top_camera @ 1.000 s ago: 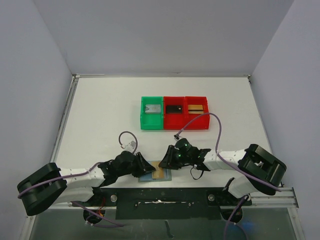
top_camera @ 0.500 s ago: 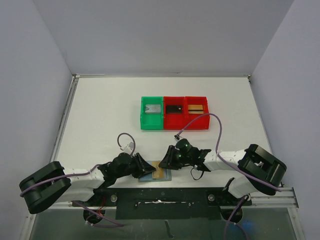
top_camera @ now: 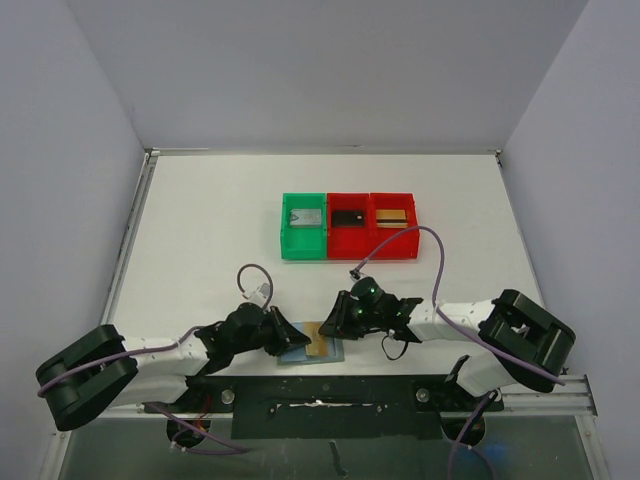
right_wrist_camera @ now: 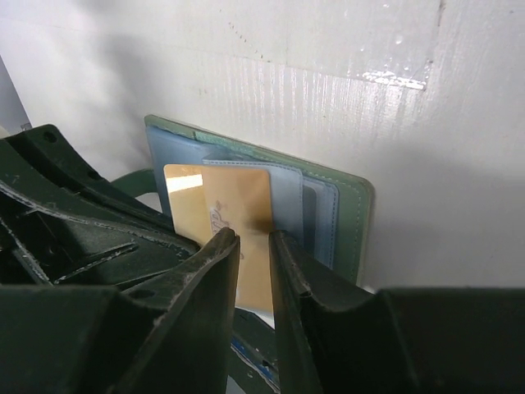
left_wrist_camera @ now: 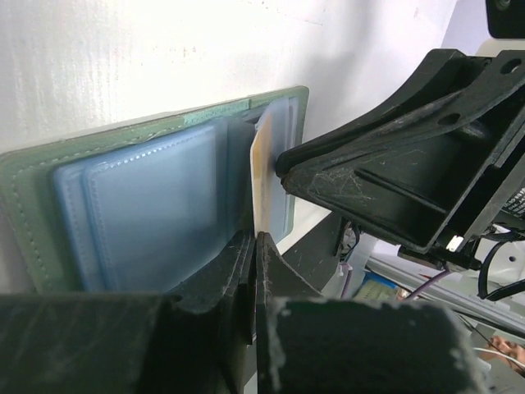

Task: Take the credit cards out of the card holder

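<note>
The pale blue-grey card holder (top_camera: pixel 296 354) lies open on the table near the front edge, between both arms. A gold-tan credit card (top_camera: pixel 320 346) sticks partly out of its pocket. In the left wrist view the card (left_wrist_camera: pixel 262 164) stands edge-on and runs down into my left gripper (left_wrist_camera: pixel 255 246), which is shut on its edge. The holder's blue panels (left_wrist_camera: pixel 148 205) lie beyond. My right gripper (right_wrist_camera: pixel 255 238) has its jaws a narrow gap apart, tips down on the card (right_wrist_camera: pixel 221 197) and the holder (right_wrist_camera: pixel 328 213), with nothing between them.
A green bin (top_camera: pixel 303 228) and two joined red bins (top_camera: pixel 371 226) stand at mid-table, each with something inside. The table's front edge and the arms' mounting rail (top_camera: pixel 330 395) lie just in front of the holder. White walls enclose the table.
My left gripper's jaws have closed onto the card's edge. The left arm shifted slightly. The right gripper has stayed where it was.
</note>
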Motion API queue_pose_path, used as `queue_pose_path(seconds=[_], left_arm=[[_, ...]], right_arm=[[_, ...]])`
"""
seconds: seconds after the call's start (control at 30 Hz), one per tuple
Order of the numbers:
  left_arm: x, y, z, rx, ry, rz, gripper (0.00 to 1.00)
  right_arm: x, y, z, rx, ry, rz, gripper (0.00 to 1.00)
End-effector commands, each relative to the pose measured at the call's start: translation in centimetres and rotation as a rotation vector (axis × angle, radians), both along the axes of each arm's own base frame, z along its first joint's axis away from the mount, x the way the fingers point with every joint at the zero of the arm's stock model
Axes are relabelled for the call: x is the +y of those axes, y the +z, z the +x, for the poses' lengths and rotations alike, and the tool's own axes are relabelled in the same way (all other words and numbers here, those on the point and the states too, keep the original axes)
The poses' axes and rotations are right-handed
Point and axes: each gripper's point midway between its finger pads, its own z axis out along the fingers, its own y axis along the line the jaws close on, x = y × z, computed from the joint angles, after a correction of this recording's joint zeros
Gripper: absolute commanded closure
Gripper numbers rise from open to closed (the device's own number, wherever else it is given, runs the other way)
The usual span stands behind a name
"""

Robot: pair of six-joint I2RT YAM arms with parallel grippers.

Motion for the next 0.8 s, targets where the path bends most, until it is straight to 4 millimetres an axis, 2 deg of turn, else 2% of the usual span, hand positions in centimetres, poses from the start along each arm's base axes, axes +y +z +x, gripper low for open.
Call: queue_pose_path(seconds=[0.0,0.27,0.57,0.77], left_arm=[[0.5,1.0,0.8,-0.048,0.012,0.035,1.00],[2.3,0.8,0.2,-0.053,0.023,0.029,1.00],[3.5,1.3,0.8,-0.073,0.026,0.100,1.00],[3.8,1.9,1.1,-0.082,0.022,0.107,1.00]], right_arm=[[-1.9,-1.2,0.1,0.002,-0.025,-0.112,0.75],[-1.0,-0.4,0.8,-0.023,0.004,-0.083,0.75],[0.9,3.8,2.3,-0.138,0.074,-0.052,0.71],[3.2,5.9,2.1,-0.177,0.117,0.028,0.71]])
